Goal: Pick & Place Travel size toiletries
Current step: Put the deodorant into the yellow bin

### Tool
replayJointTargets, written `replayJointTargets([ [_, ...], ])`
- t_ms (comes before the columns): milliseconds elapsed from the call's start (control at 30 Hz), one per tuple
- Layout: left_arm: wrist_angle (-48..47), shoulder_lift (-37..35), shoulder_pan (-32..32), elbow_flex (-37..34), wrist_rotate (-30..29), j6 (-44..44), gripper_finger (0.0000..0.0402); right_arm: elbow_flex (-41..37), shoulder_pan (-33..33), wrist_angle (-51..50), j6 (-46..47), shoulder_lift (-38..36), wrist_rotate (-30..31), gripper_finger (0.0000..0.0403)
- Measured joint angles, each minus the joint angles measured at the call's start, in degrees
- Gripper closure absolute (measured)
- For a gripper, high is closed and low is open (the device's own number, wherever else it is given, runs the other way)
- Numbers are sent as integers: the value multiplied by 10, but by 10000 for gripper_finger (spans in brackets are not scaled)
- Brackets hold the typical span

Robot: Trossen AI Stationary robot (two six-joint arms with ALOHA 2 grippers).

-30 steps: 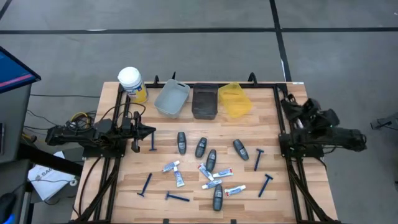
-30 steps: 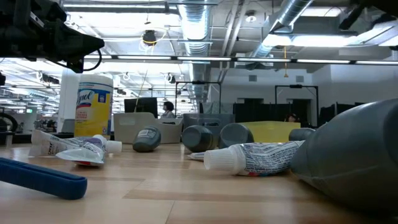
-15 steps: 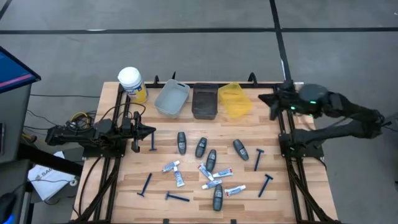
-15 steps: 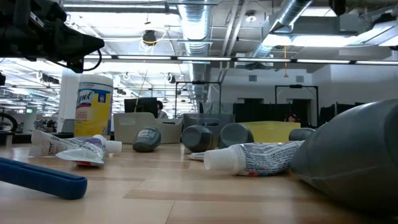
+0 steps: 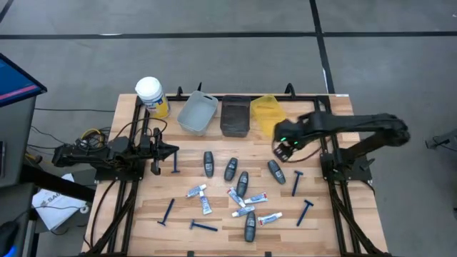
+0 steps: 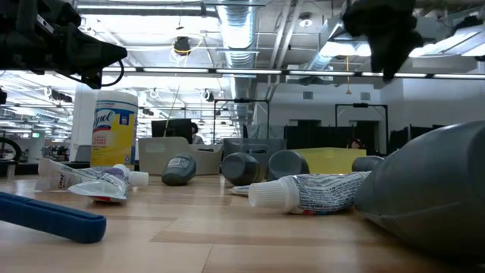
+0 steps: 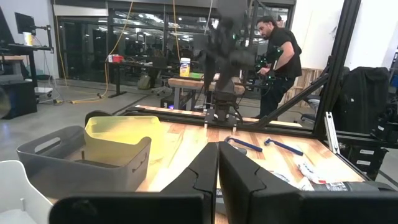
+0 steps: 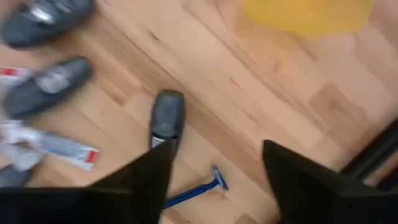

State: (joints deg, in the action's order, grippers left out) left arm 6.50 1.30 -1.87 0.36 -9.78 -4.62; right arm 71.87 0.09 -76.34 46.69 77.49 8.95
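The wooden surface (image 5: 214,160) stands on a grey floor. From above, a yellow jar with a white lid (image 5: 151,96) stands at its far left corner, and a grey bin (image 5: 198,113), a dark bin (image 5: 235,117) and a yellow bin (image 5: 268,114) line the far edge.

The right gripper (image 5: 283,149) hangs over the surface just near of the yellow bin. Its wrist view shows the jaws spread apart and empty, framing one dark grey bottle (image 8: 166,119) and a blue razor (image 8: 194,190) lying on the wood below. Outward, the right arm bends back from its base at the right edge and reaches left across the surface.

The left gripper (image 5: 171,150) waits at the left edge, pointing right; its wrist view shows the jaws pressed together, holding nothing. That view alone shows a person in dark clothes (image 7: 278,56) standing in the room beyond.

The toiletries lie loose in the middle and near part of the surface: the other grey bottles (image 5: 231,170), white tubes (image 5: 196,191) and more razors (image 5: 305,210). The low view puts a tube (image 6: 303,193) and a bottle (image 6: 428,189) close up, with a workshop ceiling of pipes behind.
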Motion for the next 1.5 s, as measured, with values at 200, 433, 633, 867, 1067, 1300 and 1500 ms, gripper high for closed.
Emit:
replayJointTargets([
  [200, 0, 0, 0, 0, 0, 0, 392, 0, 36, 22, 15, 97, -29, 43],
  [433, 0, 0, 0, 0, 0, 0, 392, -3, 56, 70, 12, 165, -32, 30],
  [633, 0, 0, 0, 0, 0, 0, 392, -85, 48, 193, 12, 155, -57, 51],
  [867, 0, 0, 0, 0, 0, 0, 392, -158, 42, 269, 10, 133, -59, 57],
  [1067, 0, 0, 0, 0, 0, 0, 392, -186, 54, 301, 12, 168, -60, 58],
  [1300, 1, 5, 0, 0, 0, 0, 392, -196, 61, 327, 9, 205, -61, 70],
  [1500, 3, 12, 0, 0, 0, 0, 392, -195, 63, 338, 7, 209, -56, 145],
])
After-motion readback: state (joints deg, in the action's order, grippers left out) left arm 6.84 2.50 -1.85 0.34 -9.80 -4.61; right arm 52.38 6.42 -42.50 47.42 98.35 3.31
